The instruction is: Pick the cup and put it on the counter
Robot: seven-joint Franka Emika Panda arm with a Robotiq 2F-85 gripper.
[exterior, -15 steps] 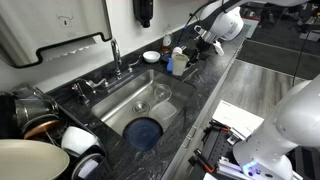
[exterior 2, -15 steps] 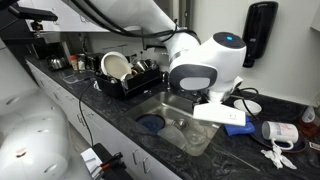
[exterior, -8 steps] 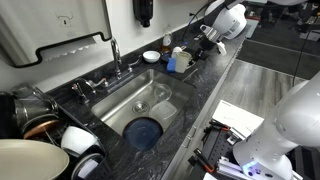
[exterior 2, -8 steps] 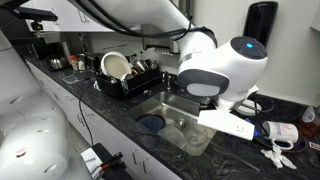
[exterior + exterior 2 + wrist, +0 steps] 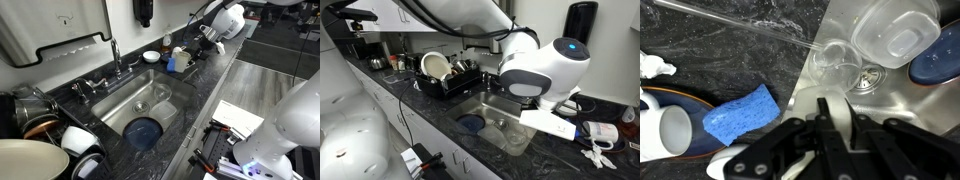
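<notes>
Cream-beige cup (image 5: 837, 122): smooth matte wall, seen in the wrist view wedged between the two black fingers (image 5: 821, 120) of the gripper (image 5: 837, 104). The jaws are nearly shut on the cup and press it from both sides. The cup sits over the line where the counter (image 5: 730, 60) on the left meets the sink (image 5: 890, 115) on the right. Whether it touches anything below cannot be judged. The cup can be made out in an exterior view.

Counter: glossy black stone with white speckle. Sink: brushed stainless steel with a round drain (image 5: 872, 76).

In the basin:
- a clear tumbler (image 5: 836, 62), just beyond the fingertips
- a clear plastic tub (image 5: 895, 30) with rounded corners, at the far right
- a blue dish (image 5: 940, 55), cut off by the right edge

On the counter, left of the gripper:
- a blue porous sponge (image 5: 740, 112), rectangular and lying askew
- a white mug (image 5: 665, 132) on its side, mouth towards the camera
- a thin clear rod (image 5: 740, 22), running across the far side

Change: against 0.5 s ago, the arm (image 5: 222, 20) and wrist housing (image 5: 548, 68) show no visible shift. Against 1.0 s ago, the housing sits farther right in an exterior view.
</notes>
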